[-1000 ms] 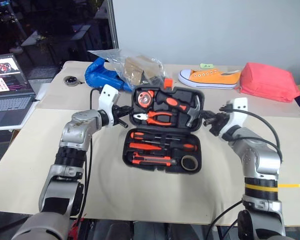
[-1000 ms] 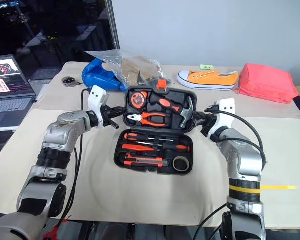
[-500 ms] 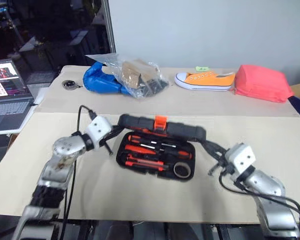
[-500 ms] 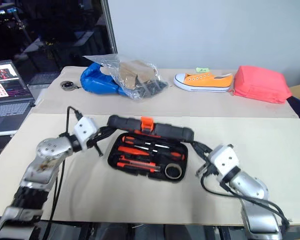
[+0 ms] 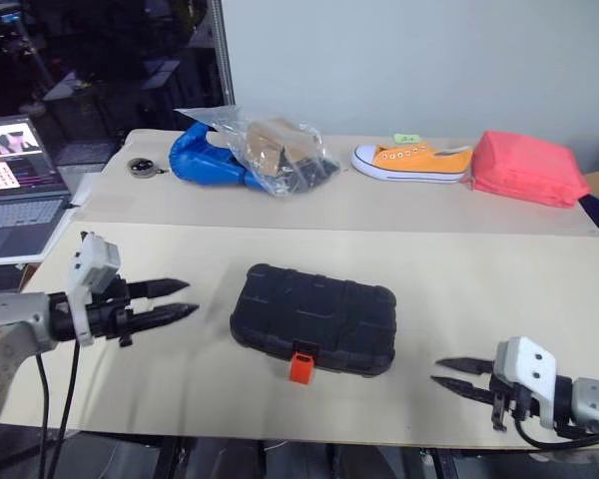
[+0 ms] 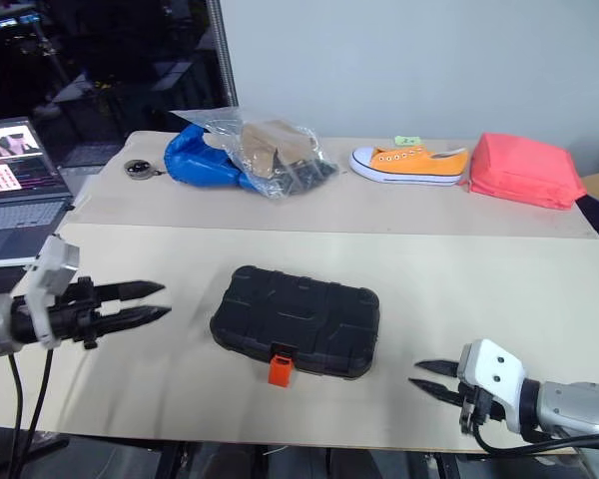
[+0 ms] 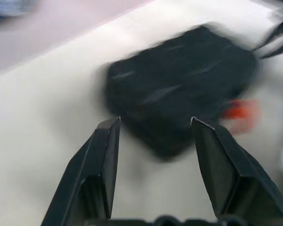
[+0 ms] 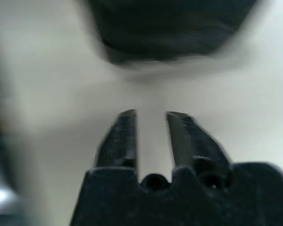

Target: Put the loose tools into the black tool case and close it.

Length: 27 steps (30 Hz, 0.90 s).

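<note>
The left gripper hangs over the table, off the left end of the case; its fingers stand apart and hold nothing. The right gripper is low by the near edge, off the case's right front corner, its jaws narrowly parted and empty.

The case lies flat in the middle of the table with its lid down and no tool left outside it, so the packing and closing look done. The orange latch sticks out at the front; I cannot tell whether it has caught, and pressing it home may be all that remains.

The shut lid hides the contents, and the wrist views give the case as a dark smear.
</note>
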Motion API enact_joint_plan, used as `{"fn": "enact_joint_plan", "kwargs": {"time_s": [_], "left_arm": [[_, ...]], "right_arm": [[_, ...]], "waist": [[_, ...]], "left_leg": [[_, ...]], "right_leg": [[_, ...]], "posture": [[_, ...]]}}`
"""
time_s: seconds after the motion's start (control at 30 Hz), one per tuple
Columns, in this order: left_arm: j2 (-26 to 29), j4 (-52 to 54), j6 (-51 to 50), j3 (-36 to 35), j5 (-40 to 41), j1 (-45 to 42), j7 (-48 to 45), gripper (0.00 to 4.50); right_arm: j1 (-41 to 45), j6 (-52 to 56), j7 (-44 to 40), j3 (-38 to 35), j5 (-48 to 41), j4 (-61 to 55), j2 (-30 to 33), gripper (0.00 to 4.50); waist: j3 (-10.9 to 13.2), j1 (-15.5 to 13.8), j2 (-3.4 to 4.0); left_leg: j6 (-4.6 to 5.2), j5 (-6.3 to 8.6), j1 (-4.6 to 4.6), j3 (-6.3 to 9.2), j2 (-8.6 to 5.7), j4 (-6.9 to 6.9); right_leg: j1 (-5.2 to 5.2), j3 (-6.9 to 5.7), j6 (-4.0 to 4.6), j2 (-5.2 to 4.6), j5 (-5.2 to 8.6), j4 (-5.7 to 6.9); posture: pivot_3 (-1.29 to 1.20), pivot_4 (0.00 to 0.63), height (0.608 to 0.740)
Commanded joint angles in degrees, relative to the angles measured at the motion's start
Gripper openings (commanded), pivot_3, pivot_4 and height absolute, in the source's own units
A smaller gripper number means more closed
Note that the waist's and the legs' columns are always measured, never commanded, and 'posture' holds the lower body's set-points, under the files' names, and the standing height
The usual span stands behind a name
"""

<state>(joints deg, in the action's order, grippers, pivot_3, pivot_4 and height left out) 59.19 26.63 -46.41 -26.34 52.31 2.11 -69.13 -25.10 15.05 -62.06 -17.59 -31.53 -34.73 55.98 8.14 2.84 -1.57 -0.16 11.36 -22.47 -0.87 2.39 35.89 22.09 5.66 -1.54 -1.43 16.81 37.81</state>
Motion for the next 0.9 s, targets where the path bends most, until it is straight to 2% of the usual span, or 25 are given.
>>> {"fn": "enact_joint_plan", "kwargs": {"time_s": [0.03, 0.17, 0.23, 0.33, 0.47, 0.57, 0.7, 0.8, 0.9], "left_arm": [[2.42, 6.55, -3.51, -3.97, 6.42, 2.85, -2.98, 2.59], [2.2, 11.13, -2.62, -3.36, 7.72, 3.08, -1.21, 2.59], [1.65, 12.58, -2.23, -2.77, 7.75, 2.74, 0.35, 2.59], [1.11, 13.98, -1.7, -2.05, 7.73, 2.46, 2.21, 2.59], [0.29, 14.87, -0.76, -0.3, 6.99, 1.55, 4.99, 2.59], [-1.03, 14.19, -0.32, 3.13, 5.83, -1.75, 8.77, 2.59], [-4.08, 11.95, 0.42, 10.66, 2.05, -8.15, 14.07, 2.59], [-5.95, 8.55, 2.04, 18.45, -4.85, -13.84, 16.27, 2.59], [-7.83, 4.63, 3.23, 24.09, -9.39, -17.81, 16.5, 2.59]], "right_arm": [[4.52, 3.9, -1.48, 6.3, -1.46, -5.49, 2.14, 0.07], [15.71, 8.37, 5.39, 19.29, 8.05, -2.57, -0.95, 0.07], [19.65, 10.02, 8.78, 23.08, 12.26, 0.09, -3.12, 0.07], [25.11, 15.71, 17.77, 23.67, 14.03, 2.94, -10.02, 0.07], [29.44, 20.6, 28.05, 22.62, 16.24, 5.02, -18.78, 0.07], [34.74, 23.9, 35.97, 22.99, 19.31, 8.2, -25.0, 0.07], [42.01, 22.16, 45.05, 25.37, 24.57, 18.41, -34.64, 0.07], [40.61, 22.32, 42.81, 26.09, 23.4, 16.54, -35.95, 0.07], [36.89, 26.56, 37.17, 24.94, 18.92, 8.11, -32.2, 0.74]], "waist": [[0.02, 0.05, -0.05], [0.1, -0.43, -0.17], [0.11, -0.69, -0.17], [0.11, -0.73, -0.21], [0.12, -0.15, -0.19], [0.13, -0.18, -0.22], [0.13, -0.02, -0.21], [0.12, -0.25, -0.19], [0.09, -0.5, -0.14]], "left_leg": [[0.0, 0.0, 0.02, 0.0, 0.02, 0.01], [-0.01, -0.01, 0.12, -0.06, 0.07, 0.04], [-0.01, -0.01, 0.14, -0.14, 0.11, 0.04], [-0.02, -0.02, 0.12, -0.41, 0.14, 0.03], [-0.02, -0.02, 0.04, -0.52, 0.21, 0.02], [-0.02, -0.02, 0.01, -0.58, 0.2, -0.02], [-0.02, -0.02, -0.04, -0.66, 0.23, 0.02], [-0.02, -0.02, -0.02, -0.72, 0.16, -0.01], [-0.02, -0.02, -0.16, -0.7, 0.15, -0.03]], "right_leg": [[0.0, 0.0, 0.0, 0.01, 0.0, -0.01], [0.01, -0.05, 0.07, 0.04, -0.03, -0.01], [0.05, -0.05, 0.33, 0.03, 0.07, -0.04], [0.05, -0.05, 0.45, 0.05, 0.14, -0.07], [0.16, 0.03, 0.13, 0.1, -0.09, -0.05], [0.2, 0.02, 0.13, 0.13, -0.09, -0.05], [0.29, 0.04, 0.28, 0.24, -0.2, 0.02], [0.27, 0.03, 0.3, 0.33, -0.2, 0.03], [0.32, -0.03, 0.49, 0.37, -0.29, 0.0]], "posture": [[0.0, 0.15, 0.74], [0.0, 0.15, 0.74], [0.0, 0.15, 0.74], [0.0, 0.15, 0.74], [0.0, 0.15, 0.74], [0.0, 0.15, 0.74], [0.0, 0.15, 0.74], [0.0, 0.15, 0.74], [0.0, 0.15, 0.74]]}}
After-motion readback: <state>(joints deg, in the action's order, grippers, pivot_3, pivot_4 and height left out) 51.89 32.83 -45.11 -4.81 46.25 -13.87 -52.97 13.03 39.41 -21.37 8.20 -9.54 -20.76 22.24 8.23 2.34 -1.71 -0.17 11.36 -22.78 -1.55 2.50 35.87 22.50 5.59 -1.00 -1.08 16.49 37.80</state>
